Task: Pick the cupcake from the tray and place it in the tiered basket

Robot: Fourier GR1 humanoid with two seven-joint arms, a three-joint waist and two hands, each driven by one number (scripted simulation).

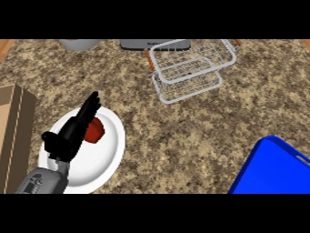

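A red, rounded thing sits on the white plate (107,159), not the blue tray (281,170) right of the plate. The left hand (72,133) hangs partly over it, fingers straight and unclosed; the tiered basket (187,75) stands beyond the plate.

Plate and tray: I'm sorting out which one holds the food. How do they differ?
The plate is white and round; the tray is blue with straight edges. The plate carries a red, rounded thing beneath the left hand; the tray's visible part holds nothing. Both lie on the counter.
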